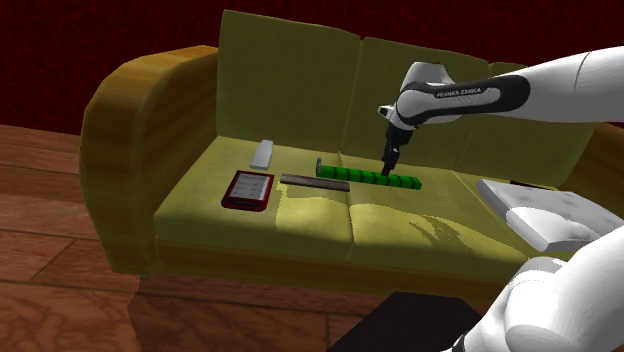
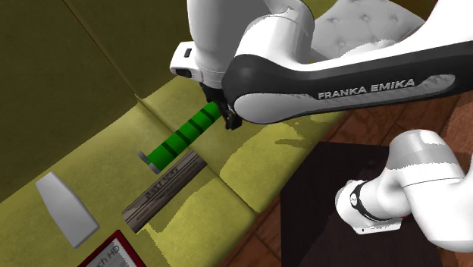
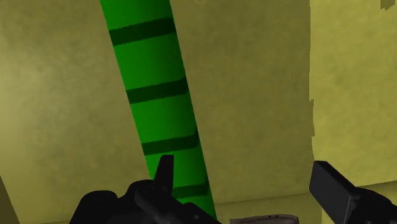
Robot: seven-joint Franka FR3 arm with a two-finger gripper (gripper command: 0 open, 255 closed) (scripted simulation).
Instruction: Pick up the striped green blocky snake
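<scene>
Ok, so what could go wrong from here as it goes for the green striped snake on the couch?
The snake runs beside one finger, not midway in the open gripper; closing might nudge it rather than clasp it. The gripper is toward one end of the long snake, so a lift could let it tip or slip. The grey bar lies close alongside and could get bumped.

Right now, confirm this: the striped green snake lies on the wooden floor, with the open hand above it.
Wrong place. The shoulder view shows the snake lying on the sofa seat, not the floor; the open hand is indeed above it.
</scene>
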